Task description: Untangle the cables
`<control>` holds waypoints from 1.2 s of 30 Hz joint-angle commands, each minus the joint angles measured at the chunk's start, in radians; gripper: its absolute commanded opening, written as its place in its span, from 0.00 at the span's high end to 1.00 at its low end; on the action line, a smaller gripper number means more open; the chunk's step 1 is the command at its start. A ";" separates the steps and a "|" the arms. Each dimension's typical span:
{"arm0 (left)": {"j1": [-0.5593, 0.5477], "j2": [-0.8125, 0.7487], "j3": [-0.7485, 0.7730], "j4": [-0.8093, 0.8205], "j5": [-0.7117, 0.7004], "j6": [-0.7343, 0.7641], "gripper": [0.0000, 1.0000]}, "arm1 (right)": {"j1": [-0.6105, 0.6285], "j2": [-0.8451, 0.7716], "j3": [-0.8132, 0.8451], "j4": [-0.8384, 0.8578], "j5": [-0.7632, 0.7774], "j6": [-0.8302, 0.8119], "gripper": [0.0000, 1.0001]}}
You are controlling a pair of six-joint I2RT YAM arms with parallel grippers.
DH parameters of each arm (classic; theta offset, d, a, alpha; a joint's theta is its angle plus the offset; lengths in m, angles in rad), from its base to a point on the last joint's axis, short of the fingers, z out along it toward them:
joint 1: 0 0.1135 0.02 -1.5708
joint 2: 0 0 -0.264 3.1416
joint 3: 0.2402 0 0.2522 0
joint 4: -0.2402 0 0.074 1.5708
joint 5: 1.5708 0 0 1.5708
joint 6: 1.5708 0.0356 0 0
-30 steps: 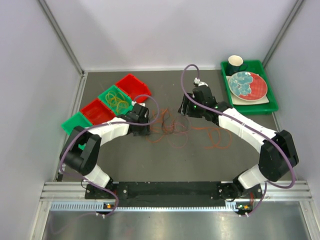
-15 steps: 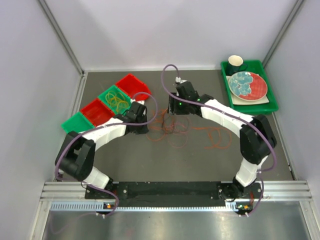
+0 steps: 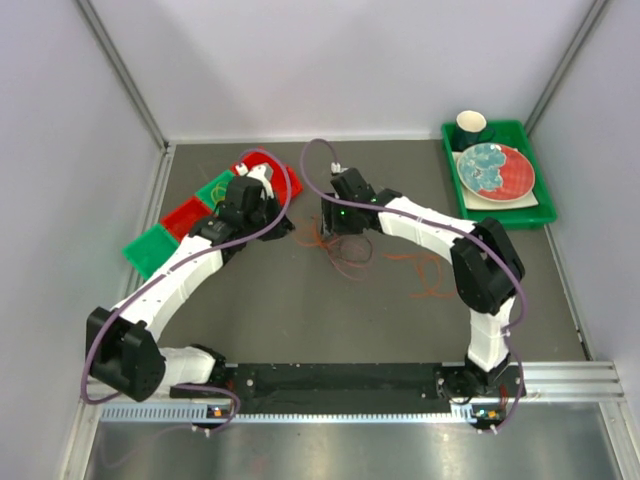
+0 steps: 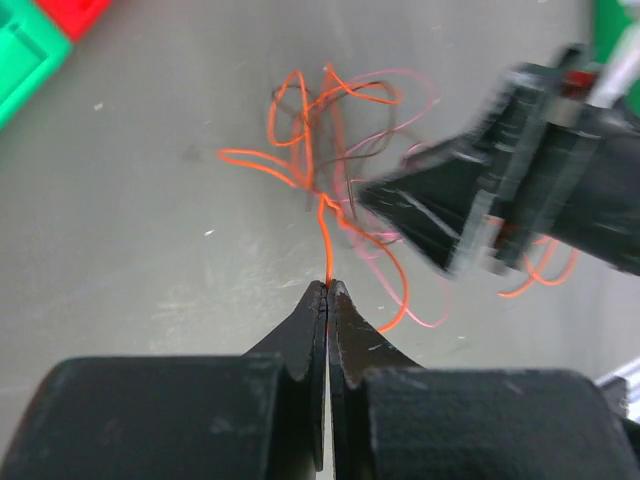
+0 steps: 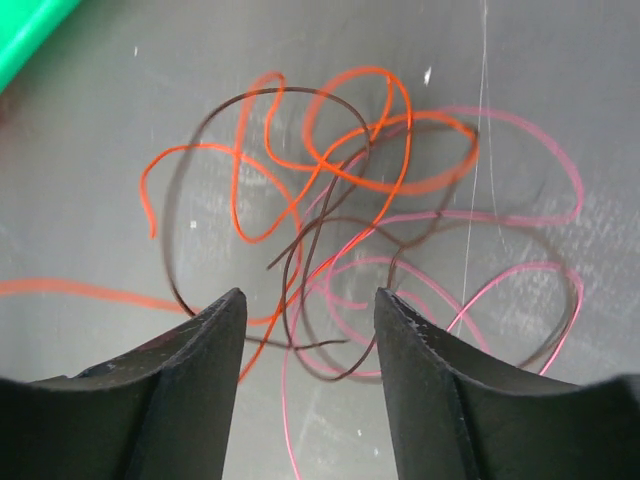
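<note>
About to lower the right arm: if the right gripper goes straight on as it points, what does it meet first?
Most likely the cables: the open right gripper points at the tangle's dark brown and pink loops, with the table behind them. Depth is hard to judge.

On my right wrist camera, the right gripper (image 5: 310, 300) has its two black fingers spread apart over a loose tangle on the grey table (image 5: 90, 130). An orange cable (image 5: 365, 71) loops across the top and trails off left. A dark brown cable (image 5: 287, 290) winds through it, and a pink cable (image 5: 500, 218) curls out right. A green bin (image 5: 25, 30) edge shows top left.
</note>
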 commanded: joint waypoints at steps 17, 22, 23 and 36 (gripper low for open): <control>0.003 -0.013 0.016 -0.001 0.061 -0.023 1.00 | -0.051 0.094 0.075 -0.010 0.152 0.120 0.54; 0.003 -0.019 0.013 0.000 0.061 -0.027 1.00 | -0.054 0.151 0.107 -0.009 0.129 0.123 0.64; 0.003 -0.026 0.016 -0.001 0.059 -0.027 1.00 | -0.054 0.159 0.117 -0.009 0.123 0.128 0.66; 0.077 -0.030 0.011 0.008 0.011 -0.015 1.00 | -0.117 -0.163 0.061 0.006 0.181 0.057 1.00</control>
